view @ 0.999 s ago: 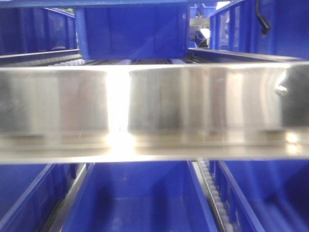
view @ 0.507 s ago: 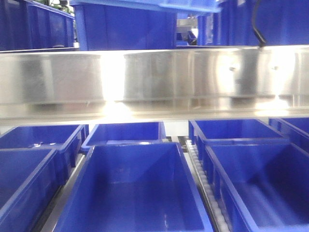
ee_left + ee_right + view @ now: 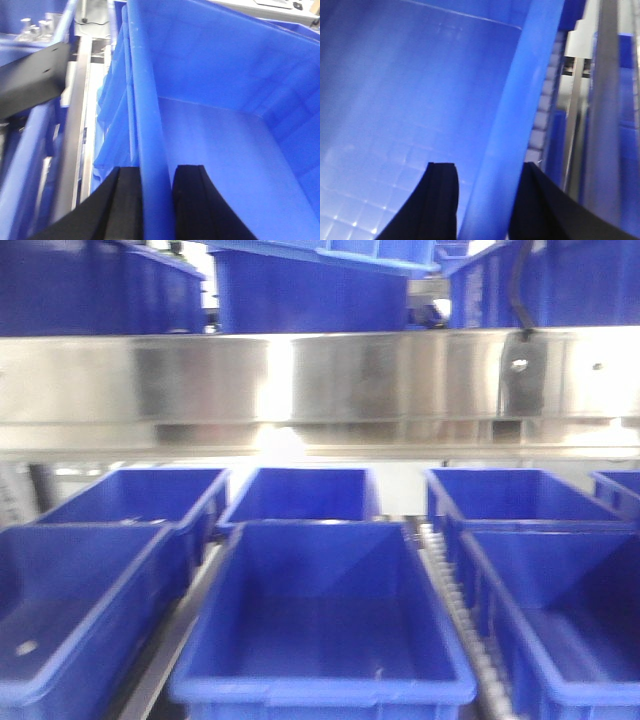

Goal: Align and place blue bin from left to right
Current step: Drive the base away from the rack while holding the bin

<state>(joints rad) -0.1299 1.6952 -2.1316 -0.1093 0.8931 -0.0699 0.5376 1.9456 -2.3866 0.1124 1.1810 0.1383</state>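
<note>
You have the bin (image 3: 215, 65) pinched at both rims: left end effector (image 3: 156, 170) one side, right end effector (image 3: 486, 166) the other; grasp done, I judge; alignment and placement not yet done.

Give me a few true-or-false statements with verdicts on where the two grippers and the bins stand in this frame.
1. The left gripper has one finger on each side of the blue bin wall. True.
2. The right gripper hangs clear of the blue bin. False: its fingers straddle the bin's rim, one inside and one outside.
3. A steel rail runs across the front view above the lower row of tubs. True.
4. The centre tub below the rail is packed with boxes. False: its inside looks bare.
</note>
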